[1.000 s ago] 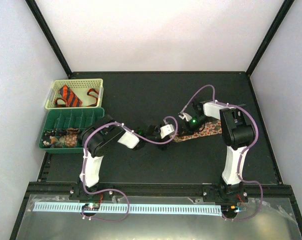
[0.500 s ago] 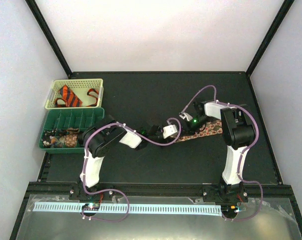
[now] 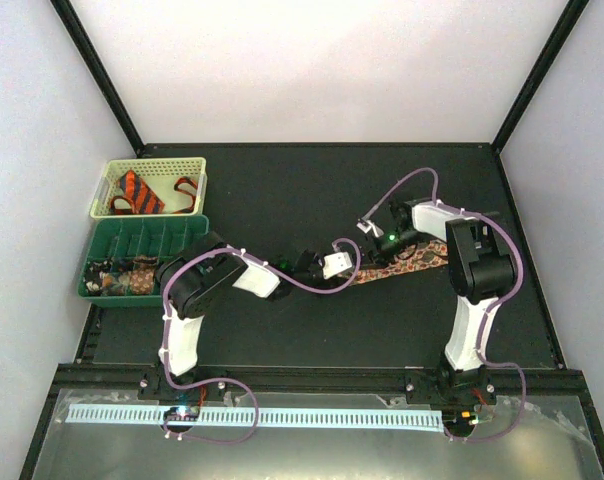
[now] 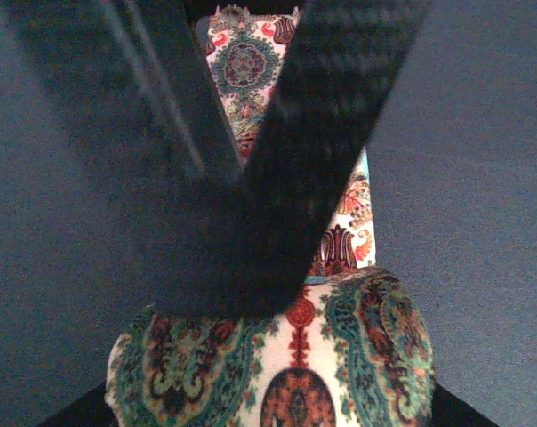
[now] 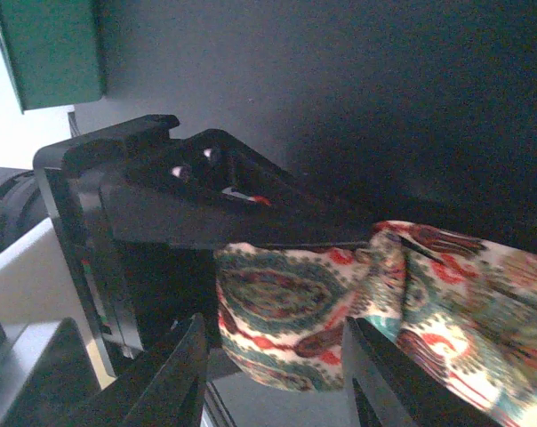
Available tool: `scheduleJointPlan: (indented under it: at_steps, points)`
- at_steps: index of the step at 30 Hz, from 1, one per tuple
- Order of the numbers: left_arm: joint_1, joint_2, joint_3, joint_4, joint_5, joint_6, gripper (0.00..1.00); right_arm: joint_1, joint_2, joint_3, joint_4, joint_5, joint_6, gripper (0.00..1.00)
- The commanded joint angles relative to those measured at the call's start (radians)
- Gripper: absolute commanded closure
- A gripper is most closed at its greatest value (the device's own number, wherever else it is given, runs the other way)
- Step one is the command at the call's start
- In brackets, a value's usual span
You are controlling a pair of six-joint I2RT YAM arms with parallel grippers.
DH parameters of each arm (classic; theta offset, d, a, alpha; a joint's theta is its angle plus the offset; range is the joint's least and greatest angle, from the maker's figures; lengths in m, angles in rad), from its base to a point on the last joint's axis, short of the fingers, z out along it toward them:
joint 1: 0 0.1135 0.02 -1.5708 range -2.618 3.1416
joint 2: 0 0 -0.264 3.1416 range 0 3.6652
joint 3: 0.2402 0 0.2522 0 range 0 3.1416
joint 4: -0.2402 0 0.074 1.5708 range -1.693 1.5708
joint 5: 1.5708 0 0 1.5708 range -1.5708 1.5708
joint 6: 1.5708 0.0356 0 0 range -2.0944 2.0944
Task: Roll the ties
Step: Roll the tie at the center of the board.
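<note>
Rolling has only begun on the paisley brown-green-red fabric tie (image 3: 412, 262), lying near centre toward three o'clock; the left gripper (image 3: 350, 270) clamps its small coiled end; the right gripper (image 5: 273, 360) stands open alongside. The orange black-striped tie (image 3: 139, 190) looks unrolled in the cream plastic basket (image 3: 197, 165) at ten o'clock.

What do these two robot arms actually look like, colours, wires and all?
The left arm and right arm match: white tapered links between chunky black joints, standing on black bases. Thin purple cables loop loosely along each one. A small green light glows near the right wrist. The right gripper has two flat black fingers.
</note>
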Motion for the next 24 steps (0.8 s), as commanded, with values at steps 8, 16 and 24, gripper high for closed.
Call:
scheduleJointPlan:
  at_steps: [8, 16, 24]
  points:
    - [-0.001, 0.028, -0.022, -0.191, -0.033, 0.034, 0.56, 0.040, 0.072, 0.017, -0.015, 0.013, -0.048, 0.65]
    - [0.004, 0.017, -0.025, -0.181, -0.014, 0.035, 0.48, 0.024, 0.070, 0.023, 0.001, 0.108, -0.066, 0.99]
    - [0.044, -0.047, -0.025, -0.037, 0.066, -0.014, 0.21, -0.007, 0.073, 0.009, -0.022, 0.273, -0.090, 0.99]
